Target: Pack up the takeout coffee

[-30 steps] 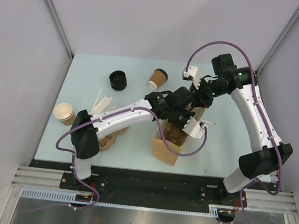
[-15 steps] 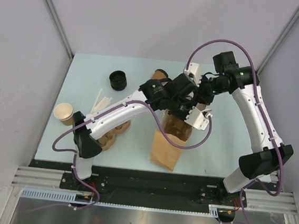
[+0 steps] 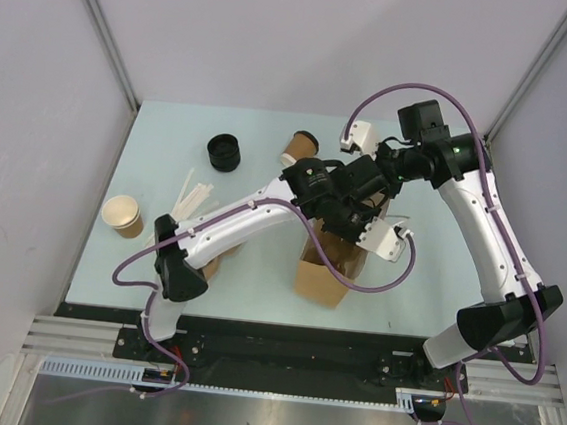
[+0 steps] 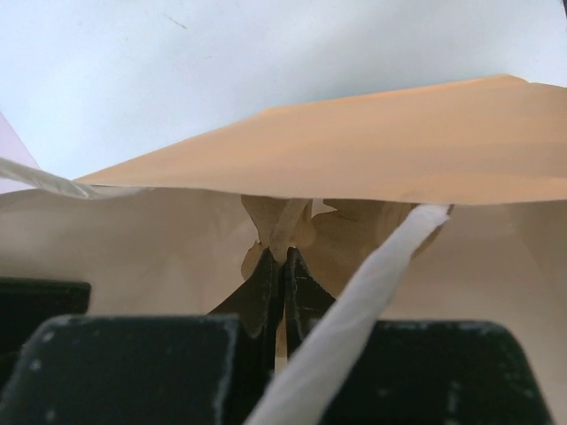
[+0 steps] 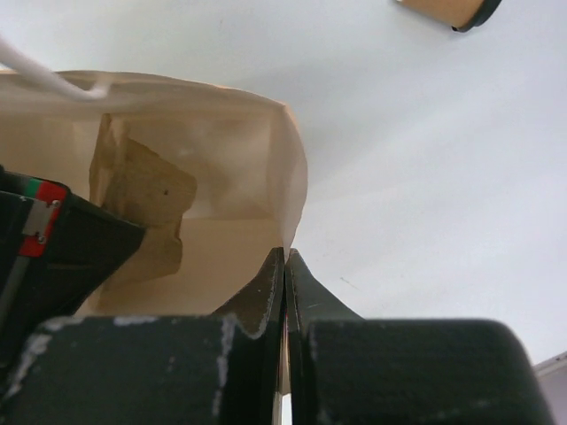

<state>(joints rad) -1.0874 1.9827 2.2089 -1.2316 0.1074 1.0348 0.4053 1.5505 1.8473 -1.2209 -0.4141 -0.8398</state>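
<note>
Paper bag [image 3: 326, 272] is held upright near table [image 3: 171, 131] centre. Its rim is pinched by left gripper [image 4: 283, 258] and right gripper [image 5: 284, 257], jaws pressed together on paper. Takeout coffee [image 3: 299, 148] is laid on its side, far of the bag, apart.

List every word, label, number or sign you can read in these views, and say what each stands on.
No readable text in any view.
The brown paper bag, the small brown paper cup with a black lid, the lidless tan cup and the stack of black lids show plain surfaces.
The red and green mark in the right wrist view carries no legible characters.
</note>
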